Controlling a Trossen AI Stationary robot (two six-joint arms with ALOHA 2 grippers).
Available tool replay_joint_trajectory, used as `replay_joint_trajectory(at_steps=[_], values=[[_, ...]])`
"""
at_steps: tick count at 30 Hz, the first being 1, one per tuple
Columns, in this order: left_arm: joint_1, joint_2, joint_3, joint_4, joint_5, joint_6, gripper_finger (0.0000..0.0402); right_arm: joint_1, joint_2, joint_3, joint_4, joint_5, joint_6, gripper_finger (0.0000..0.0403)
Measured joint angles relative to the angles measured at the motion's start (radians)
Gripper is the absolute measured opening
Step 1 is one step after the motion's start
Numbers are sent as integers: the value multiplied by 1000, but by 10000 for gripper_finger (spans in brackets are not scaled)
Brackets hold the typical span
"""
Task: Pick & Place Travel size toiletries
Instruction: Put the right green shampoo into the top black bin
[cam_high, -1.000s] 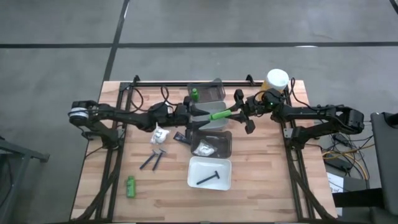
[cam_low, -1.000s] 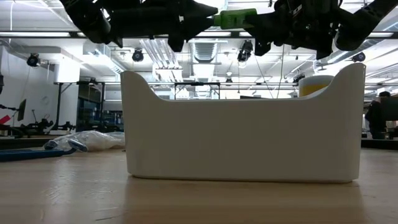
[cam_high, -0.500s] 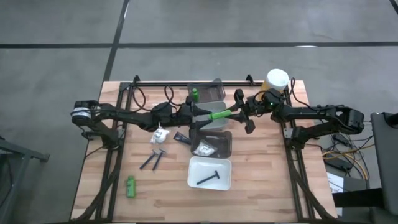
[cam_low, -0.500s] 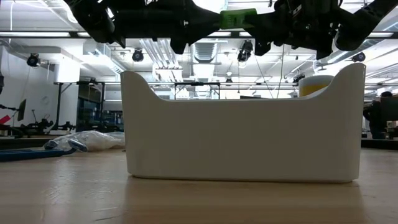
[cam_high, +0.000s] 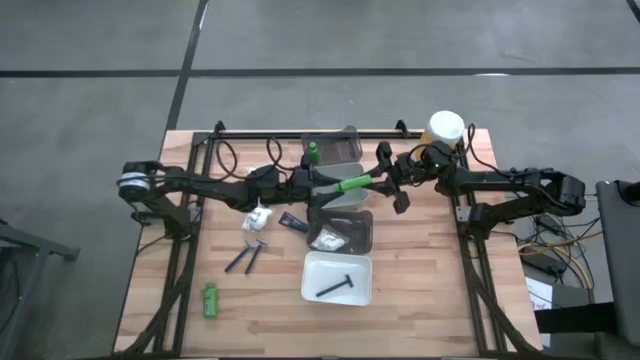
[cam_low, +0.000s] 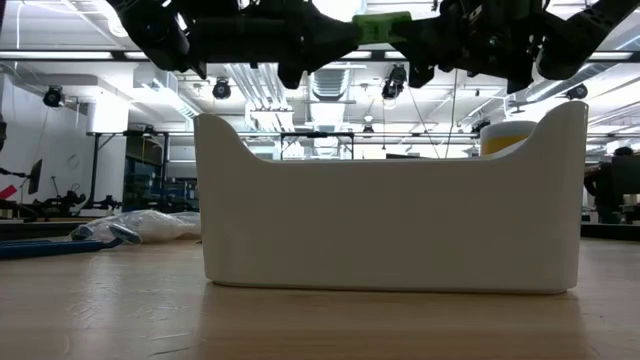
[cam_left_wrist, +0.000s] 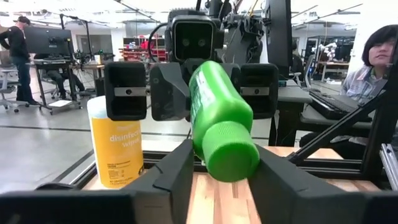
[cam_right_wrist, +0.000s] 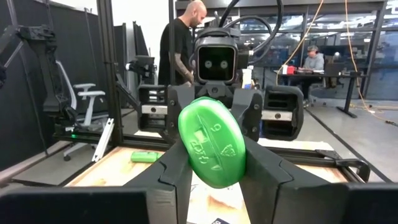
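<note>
A bright green bottle (cam_high: 352, 183) hangs level above a grey tray (cam_high: 346, 200), spanning the gap between my two grippers. My left gripper (cam_high: 338, 186) comes from the table's left and is closing on its cap end. My right gripper (cam_high: 372, 180) comes from the right and is shut on its base end. Another green bottle (cam_high: 313, 152) stands in the far grey tray. A third (cam_high: 210, 299) lies on the table near the front left. A white packet (cam_high: 258, 216), a dark tube (cam_high: 293, 222) and dark razor sticks (cam_high: 247, 256) lie on the wood. My left gripper has the bottle's green cap (cam_left_wrist: 232, 152) between its two fingers (cam_left_wrist: 180, 171), which reach in level from the table's left and lie along the bottle. The bottle is lifted clear and level. My right gripper pinches the bottle's base end (cam_right_wrist: 211, 149) between its two fingers (cam_right_wrist: 261, 171), level from the table's right, along the bottle. The flat oval base faces back into the gripper.
A grey tray (cam_high: 366, 238) holds a white packet; a white tray (cam_high: 337, 268) near the front holds a dark stick (cam_high: 335, 287). The big yellow white-capped container (cam_high: 445, 130) stands at the back right. People are in the room beyond the table.
My left gripper has edged toward the table's right edge, reaching farther over the bottle's cap end. The bottle and my right gripper have stayed where they were.
</note>
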Motion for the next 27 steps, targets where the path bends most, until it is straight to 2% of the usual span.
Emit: replay_joint_trajectory(at_steps=[6, 16, 21, 27], values=[[2, -3, 2, 4, -27, 28, 88, -1, 0, -1, 0, 11, 4, 95], [0, -4, 2, 10, 5, 33, 89, 1, -1, 0, 3, -7, 7, 92], [0, -4, 2, 10, 8, 35, 104, 1, -1, -1, 0, -15, 9, 87], [0, -6, 2, 8, 10, 37, 154, 1, 0, -2, -12, -14, 15, 93]])
